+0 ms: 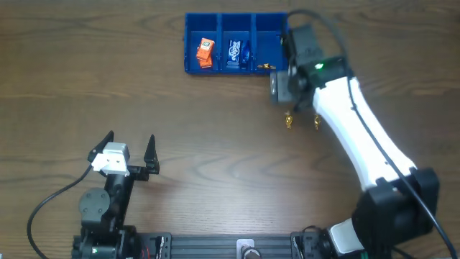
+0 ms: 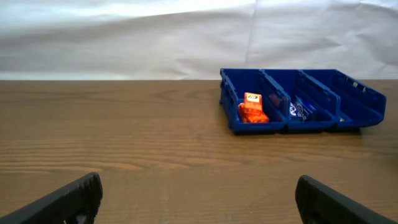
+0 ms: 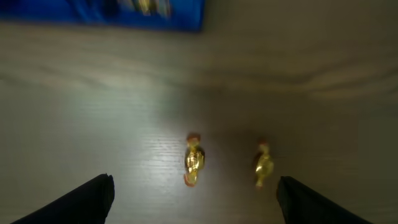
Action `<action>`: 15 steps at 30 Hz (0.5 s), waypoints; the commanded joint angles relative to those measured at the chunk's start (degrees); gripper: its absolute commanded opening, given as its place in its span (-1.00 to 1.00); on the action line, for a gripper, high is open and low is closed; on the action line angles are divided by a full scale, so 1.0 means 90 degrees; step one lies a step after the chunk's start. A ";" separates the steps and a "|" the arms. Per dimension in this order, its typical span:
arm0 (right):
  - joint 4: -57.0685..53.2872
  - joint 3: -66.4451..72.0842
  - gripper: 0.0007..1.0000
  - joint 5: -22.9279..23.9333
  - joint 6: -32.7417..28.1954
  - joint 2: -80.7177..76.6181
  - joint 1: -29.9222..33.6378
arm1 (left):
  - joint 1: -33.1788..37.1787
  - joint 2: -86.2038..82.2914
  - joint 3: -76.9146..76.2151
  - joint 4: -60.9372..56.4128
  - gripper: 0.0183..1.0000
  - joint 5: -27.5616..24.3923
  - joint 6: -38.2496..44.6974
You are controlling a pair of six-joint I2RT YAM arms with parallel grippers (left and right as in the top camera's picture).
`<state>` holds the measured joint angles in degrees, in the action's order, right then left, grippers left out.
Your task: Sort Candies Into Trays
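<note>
While two gold candies [image 3: 194, 160] lie loose at five o'clock of the blue tray [image 1: 188, 43], the right gripper [image 3: 196, 205] is held over them, jaws spread wide and empty, evidently for pickup; the left gripper [image 1: 131, 150], likewise spread and empty, is parked at seven o'clock.

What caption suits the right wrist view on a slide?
Open right claw over two gold-wrapped candies on the wooden table, blue tray beyond.

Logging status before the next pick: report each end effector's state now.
Left end effector: open, holding nothing.
Right end effector: open, holding nothing, above two gold candies.
</note>
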<state>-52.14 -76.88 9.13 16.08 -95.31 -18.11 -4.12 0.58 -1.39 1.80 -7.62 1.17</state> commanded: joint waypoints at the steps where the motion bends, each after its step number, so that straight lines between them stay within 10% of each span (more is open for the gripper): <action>1: 0.0590 0.0789 0.65 -0.0340 0.0160 -0.0182 0.0027 | 0.0039 -0.0036 0.0124 0.0209 1.00 -0.0134 0.0015; 15: 0.1001 0.1054 0.56 -0.0537 0.0211 -0.1149 0.0272 | 0.0039 -0.0036 0.0124 0.0209 1.00 -0.0134 0.0015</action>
<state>-43.22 -68.01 4.58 17.02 -104.71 -17.04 -4.12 0.60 -1.39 1.80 -7.60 1.15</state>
